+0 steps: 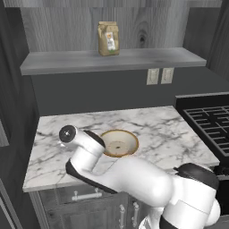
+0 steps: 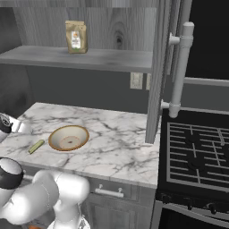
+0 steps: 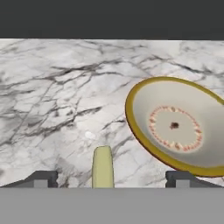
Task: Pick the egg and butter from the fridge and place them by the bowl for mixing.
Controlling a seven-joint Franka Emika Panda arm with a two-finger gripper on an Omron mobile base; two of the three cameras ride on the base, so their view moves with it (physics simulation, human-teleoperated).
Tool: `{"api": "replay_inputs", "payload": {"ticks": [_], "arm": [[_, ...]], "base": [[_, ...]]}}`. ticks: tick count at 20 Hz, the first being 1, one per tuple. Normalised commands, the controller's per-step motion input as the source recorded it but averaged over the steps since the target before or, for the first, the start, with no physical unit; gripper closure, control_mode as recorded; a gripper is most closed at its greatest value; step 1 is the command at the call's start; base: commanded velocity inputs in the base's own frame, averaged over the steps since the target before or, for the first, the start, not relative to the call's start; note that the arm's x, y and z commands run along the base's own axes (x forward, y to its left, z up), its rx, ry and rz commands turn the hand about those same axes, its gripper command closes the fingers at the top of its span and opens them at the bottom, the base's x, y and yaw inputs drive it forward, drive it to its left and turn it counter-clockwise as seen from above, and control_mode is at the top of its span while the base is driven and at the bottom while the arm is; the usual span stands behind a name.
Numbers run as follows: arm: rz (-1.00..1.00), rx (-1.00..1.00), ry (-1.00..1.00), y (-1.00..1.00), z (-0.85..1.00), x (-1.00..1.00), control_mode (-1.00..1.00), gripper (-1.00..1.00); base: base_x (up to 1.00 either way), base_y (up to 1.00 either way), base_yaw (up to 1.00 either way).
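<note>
The butter (image 3: 103, 167), a yellowish-olive stick, lies flat on the marble counter (image 3: 52, 87) just left of the bowl (image 3: 175, 127). My gripper (image 3: 111, 180) is open. Its dark fingertips (image 3: 41, 179) stand wide on either side of the stick and do not touch it. From the right base view the butter (image 2: 36, 146) rests a short way left of the tan-rimmed bowl (image 2: 68, 137). In the left base view my arm's white wrist (image 1: 82, 145) covers the counter beside the bowl (image 1: 119, 142). The egg and the fridge are out of view.
A brown paper bag (image 1: 108, 39) stands on the grey wall shelf (image 1: 147, 58) above the counter. The black stove (image 2: 197, 152) adjoins the counter's right end. A tall grey panel with a white bar handle (image 2: 179, 67) rises at the counter's right.
</note>
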Motion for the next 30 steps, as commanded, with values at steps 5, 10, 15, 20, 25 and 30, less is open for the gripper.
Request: {"api": "replay_inputs", "payload": {"ticks": [5,10,15,20,25,30], "arm": [[0.00,0.08,-0.16,-0.27,1.00,-1.00,-1.00,-1.00],[0.11,0.20,-0.19,-0.91,1.00,-1.00,-1.00,-1.00],[0.19,0.25,-0.06,-1.00,0.86,-1.00,-1.00,-1.00],[0.26,0.26,-0.01,-1.00,0.48,-1.00,-1.00,-1.00],[0.17,0.13,-0.04,-0.66,0.03,-0.66,-1.00,-1.00],[0.00,0.00,0.00,0.01,0.00,-0.05,1.00,-1.00]], "base": [[0.00,0.00,0.00],[0.00,0.00,0.00],[0.00,0.00,0.00],[0.00,0.00,0.00],[0.00,0.00,0.00],[-0.21,0.01,0.07]]}}
